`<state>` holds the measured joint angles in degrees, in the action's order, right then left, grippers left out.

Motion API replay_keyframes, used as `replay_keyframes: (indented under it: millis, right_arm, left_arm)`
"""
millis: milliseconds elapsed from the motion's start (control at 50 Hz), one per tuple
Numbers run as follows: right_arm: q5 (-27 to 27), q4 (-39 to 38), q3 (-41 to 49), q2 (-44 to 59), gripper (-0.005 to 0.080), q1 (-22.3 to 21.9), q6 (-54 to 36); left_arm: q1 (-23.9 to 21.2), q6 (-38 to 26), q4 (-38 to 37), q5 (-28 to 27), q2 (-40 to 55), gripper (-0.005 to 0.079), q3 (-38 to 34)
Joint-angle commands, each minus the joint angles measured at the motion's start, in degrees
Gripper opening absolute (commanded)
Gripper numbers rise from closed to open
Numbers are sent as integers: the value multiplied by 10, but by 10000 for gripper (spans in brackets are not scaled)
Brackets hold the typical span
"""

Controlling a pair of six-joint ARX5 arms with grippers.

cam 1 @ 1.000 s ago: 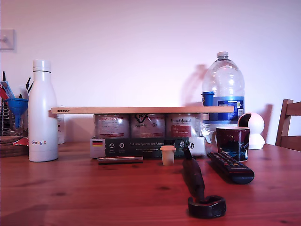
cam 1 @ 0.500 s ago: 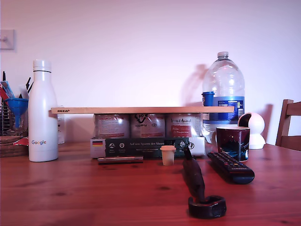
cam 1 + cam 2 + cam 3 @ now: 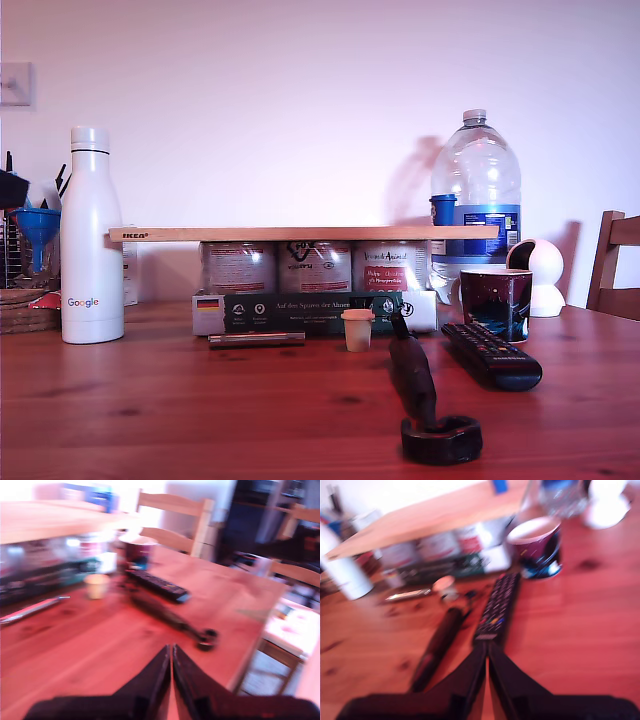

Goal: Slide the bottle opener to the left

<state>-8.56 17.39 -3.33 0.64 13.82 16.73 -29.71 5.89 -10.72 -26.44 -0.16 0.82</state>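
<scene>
Now, from the exterior view's left: a dark shape (image 3: 12, 188) pokes in at that edge beside the blue funnel (image 3: 36, 226), where half a second ago there was none. That is likely an arm arriving, though which one I cannot tell. Next comes the white bottle (image 3: 91, 240), then the wooden board (image 3: 300, 233) resting on cans. On the tabletop (image 3: 150, 410) in front lie a slim metal bar (image 3: 256, 340) and a small cream cup (image 3: 356, 329).

Moving right, the bottle opener (image 3: 420, 395) sits exactly where it was, handle pointing away, ring head nearest the camera. So the slide has not begun. Just right of it lies the remote control (image 3: 490, 354), with a dark mug (image 3: 495, 302) and big water bottle (image 3: 476, 200) behind.

My first gripper (image 3: 171, 655) is closed on nothing, above bare wood, the opener well ahead. My second gripper (image 3: 487, 652) is likewise pinched empty, near the remote's end. Leftward, the path looks open; the cream cup and bar sit further back.
</scene>
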Motion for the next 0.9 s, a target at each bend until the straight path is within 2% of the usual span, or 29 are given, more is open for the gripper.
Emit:
replay_keyframes:
  millis: [0, 200, 480, 660, 880]
  right_arm:
    - [1, 1, -24, 14, -13, 13, 14]
    - [0, 23, -73, 83, -13, 50, 15]
    - [-10, 50, -177, 269, -13, 95, 7]
    - [-16, 89, -274, 413, -13, 103, -32]
    - [-16, 138, -388, 566, -13, 103, -33]
  left_arm:
    - [-17, 0, -10, 9, -5, -24, -11]
    - [-55, -3, -10, 27, -5, -24, -11]
    - [-61, -4, -12, 35, -5, -24, -11]
    - [-61, -19, -12, 37, -5, -24, -11]
    - [-61, -19, -12, 46, -5, -24, -11]
